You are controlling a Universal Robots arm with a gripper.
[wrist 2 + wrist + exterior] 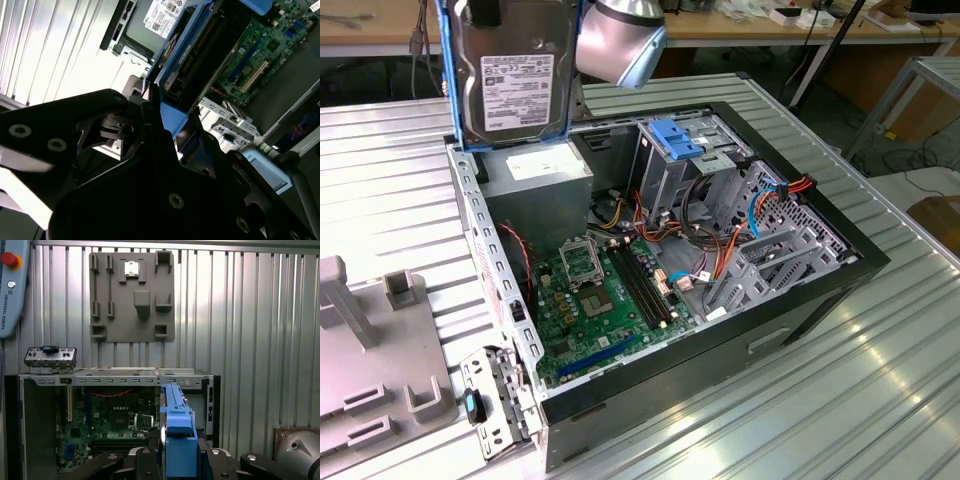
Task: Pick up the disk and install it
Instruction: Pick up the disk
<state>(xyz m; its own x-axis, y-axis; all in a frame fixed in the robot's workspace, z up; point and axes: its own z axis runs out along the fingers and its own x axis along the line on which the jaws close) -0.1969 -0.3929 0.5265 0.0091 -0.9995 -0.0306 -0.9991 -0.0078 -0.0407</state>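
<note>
A ribbed metal table [800, 420] carried an open computer case [820, 290]. The pincer [180, 460] pinched the disk [510, 70] by its blue carrier, upright in the air above the case's power supply [545, 178].

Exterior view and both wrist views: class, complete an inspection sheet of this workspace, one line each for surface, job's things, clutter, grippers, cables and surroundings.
Surface: ribbed metal table, carrying an open computer case with its motherboard exposed.
Job's things: disk, upright, held above the case's corner at the exterior view's left; not installed yet.
Clutter: grey fixture plate and small metal bracket on the table beside the case.
Grippers: gripper shut on the disk's blue carrier.
Cables: orange, red and blue wires bundled inside the case near the drive bay.
Surroundings: wooden benches behind the table; pendant with a red button in the first wrist view.
</note>
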